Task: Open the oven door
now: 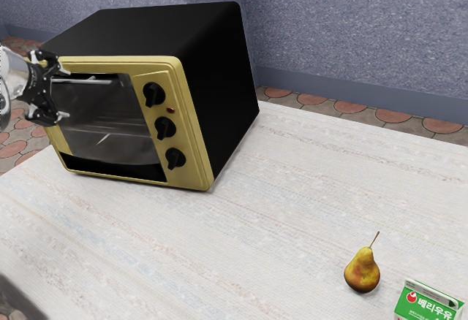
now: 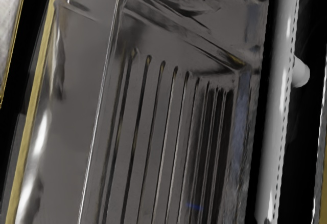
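1. oven (image 1: 223, 86), black shell, gold front: on the table (image 1: 278, 188), its face turned toward my arm's side.
2. door (image 1: 121, 130), dark glass: set in the oven's front. it looks closed or nearly so; i cannot confirm any gap at its edge.
3. handle (image 1: 93, 82), one pale straight bar: along the door's upper edge, standing off the glass on a stub. long axis level, parallel to that edge.
4. gripper (image 1: 64, 93), black, two-finger: spread wide, one finger above the other, at the handle end on the exterior view's left. i see nothing clamped in it.
5. key relation: the handle lies at a height between the two fingertips, its length crossing their spread. the hand's roll therefore looks right for a pinch from above and below. contact, and how deep the bar sits, i cannot tell.
6. step in hand, my judgement: lining up on the handle; the opening itself is still to do.
7. next move, as i judge it: ease in until the bar is well inside the spread, close, then draw outward and down, if the hinge is low, as the top bar suggests.
8. risk: a shallow bite could slip off the bar, or a fingertip could press the glass.
9. sundries: three knobs (image 1: 165, 126), a pear (image 1: 362, 272), a green carton (image 1: 428, 305).
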